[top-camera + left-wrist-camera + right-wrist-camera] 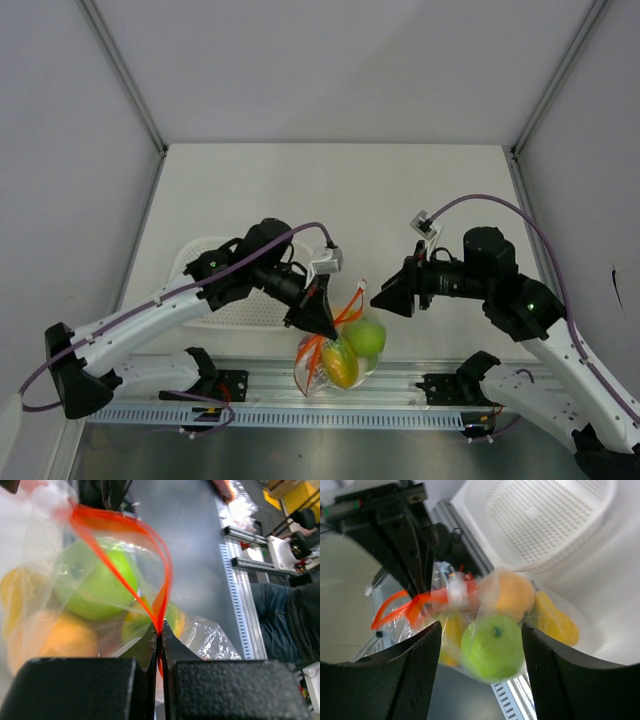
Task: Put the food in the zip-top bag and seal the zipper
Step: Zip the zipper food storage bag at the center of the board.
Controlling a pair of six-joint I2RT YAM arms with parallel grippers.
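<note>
Clear floppy zip-top bag (pixel 335 368) holding green, orange and yellow toy fruit (pixel 366 335), lower centre; its red-orange zipper strip (pixel 348 312), gaping, pinched by the clenched left claw (pixel 326 327); strip runs up-right toward the released, empty right claw (pixel 385 298), nearer its free end.

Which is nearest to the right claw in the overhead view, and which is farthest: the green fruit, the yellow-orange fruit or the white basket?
1. Green fruit, in the bag, just below and left of the right claw.
2. Yellow-orange fruit, lower in the same bag.
3. White basket, far off to the left.
</note>
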